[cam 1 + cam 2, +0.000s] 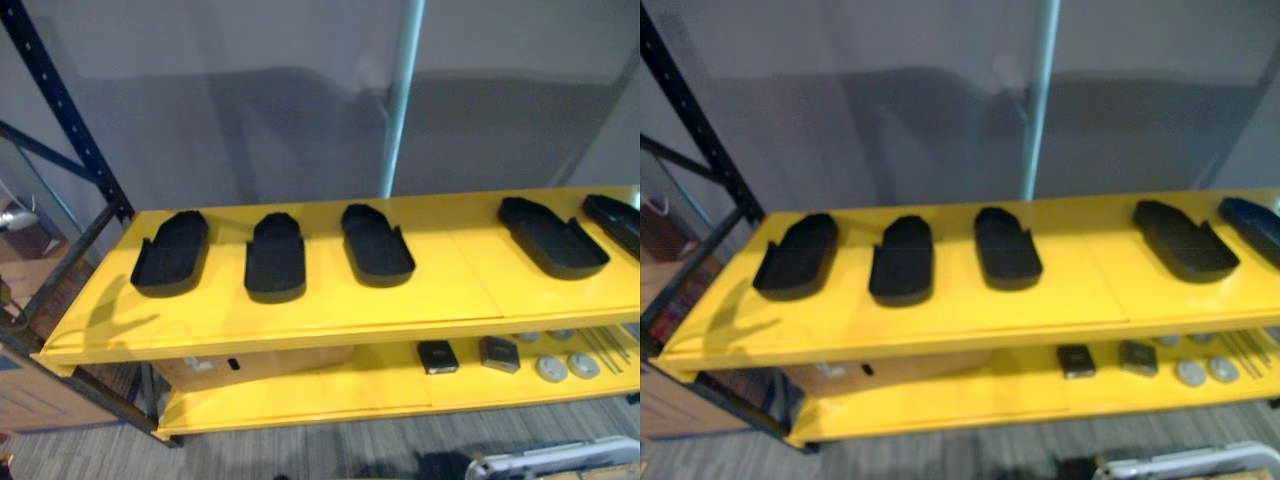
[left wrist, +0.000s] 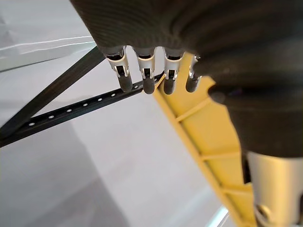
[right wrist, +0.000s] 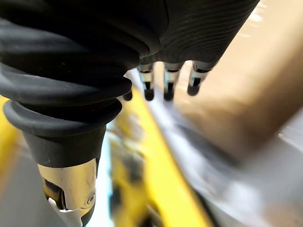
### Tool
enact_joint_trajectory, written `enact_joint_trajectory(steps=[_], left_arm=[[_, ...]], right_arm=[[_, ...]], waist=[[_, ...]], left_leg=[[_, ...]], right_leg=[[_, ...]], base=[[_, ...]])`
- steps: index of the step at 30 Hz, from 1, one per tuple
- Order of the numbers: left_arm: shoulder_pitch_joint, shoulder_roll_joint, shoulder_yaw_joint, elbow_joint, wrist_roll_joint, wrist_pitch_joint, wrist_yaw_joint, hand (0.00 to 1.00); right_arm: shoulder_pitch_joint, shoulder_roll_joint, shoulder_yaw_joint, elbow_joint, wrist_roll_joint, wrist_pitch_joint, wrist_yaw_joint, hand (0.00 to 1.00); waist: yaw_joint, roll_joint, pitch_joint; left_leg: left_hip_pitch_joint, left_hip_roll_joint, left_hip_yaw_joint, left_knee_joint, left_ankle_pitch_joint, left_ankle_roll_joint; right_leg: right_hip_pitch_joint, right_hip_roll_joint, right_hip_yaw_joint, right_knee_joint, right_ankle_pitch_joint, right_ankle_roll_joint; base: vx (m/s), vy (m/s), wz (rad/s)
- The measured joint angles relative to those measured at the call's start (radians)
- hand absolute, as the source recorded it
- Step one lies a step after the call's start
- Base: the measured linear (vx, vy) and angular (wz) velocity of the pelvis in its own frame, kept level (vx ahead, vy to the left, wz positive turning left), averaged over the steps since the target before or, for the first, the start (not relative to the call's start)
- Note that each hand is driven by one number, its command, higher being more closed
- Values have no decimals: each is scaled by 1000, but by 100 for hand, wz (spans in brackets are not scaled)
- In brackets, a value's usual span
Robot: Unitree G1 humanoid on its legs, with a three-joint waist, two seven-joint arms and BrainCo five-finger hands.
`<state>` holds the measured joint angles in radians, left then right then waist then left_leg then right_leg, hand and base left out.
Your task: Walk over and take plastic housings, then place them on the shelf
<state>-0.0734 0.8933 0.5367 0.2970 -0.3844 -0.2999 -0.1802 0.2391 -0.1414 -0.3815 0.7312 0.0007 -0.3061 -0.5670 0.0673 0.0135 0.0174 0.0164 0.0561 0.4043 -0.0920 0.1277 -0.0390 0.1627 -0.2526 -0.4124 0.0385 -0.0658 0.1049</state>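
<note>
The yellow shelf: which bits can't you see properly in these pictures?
- Rightmost black housing: cut off by the right edge of both eye views.
- Cardboard box: mostly hidden under the top shelf board in the eye views.
- Small grey parts on the lower shelf: too small to identify.
- Right wrist view: everything past the right hand is blurred.

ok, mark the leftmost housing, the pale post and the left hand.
leftmost housing (image 1: 172, 252): left eye view, middle of its hollow.
pale post (image 1: 400, 100): left eye view, mid-shaft.
left hand (image 2: 170, 33): left wrist view, dark ribbed cover.
</note>
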Motion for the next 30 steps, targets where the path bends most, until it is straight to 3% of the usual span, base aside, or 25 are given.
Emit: enact_joint_trajectory(steps=[4,7,13,23,30], left_arm=[[36,0,-1,0,5,5,4,0],[44,0,0,1,24,5,5,0],[89,0,-5,47,126,14,18,0],[117,0,-6,146,401,77,133,0],[116,18,-9,228,464,129,137,0]], right_arm=[[0,-76,-15,-195,-20,-72,-143,0],[0,-112,-49,-355,-24,-111,-199,0],[-17,-143,-76,-410,-25,-105,-184,0],[45,-184,-94,-413,-12,-101,-131,0],[72,-185,-92,-394,31,-102,-104,0]], waist=[[-2,5,-2],[-6,-12,-14],[-25,-29,-24],[-52,-11,-19],[-63,-13,-27]], left_leg=[[0,9,11,0,1,-1],[0,15,12,0,-3,-8],[1,23,14,0,2,-15],[8,33,21,0,-2,-26],[-2,33,19,0,0,-28]], right_leg=[[-6,8,7,0,1,1],[-5,14,8,1,12,19],[-15,21,33,5,5,5],[-29,27,55,16,-8,11],[-40,27,58,18,-9,15]], base=[[24,-23,-7],[49,-35,-3],[30,-20,-7],[-31,-4,-4],[-4,1,0]])
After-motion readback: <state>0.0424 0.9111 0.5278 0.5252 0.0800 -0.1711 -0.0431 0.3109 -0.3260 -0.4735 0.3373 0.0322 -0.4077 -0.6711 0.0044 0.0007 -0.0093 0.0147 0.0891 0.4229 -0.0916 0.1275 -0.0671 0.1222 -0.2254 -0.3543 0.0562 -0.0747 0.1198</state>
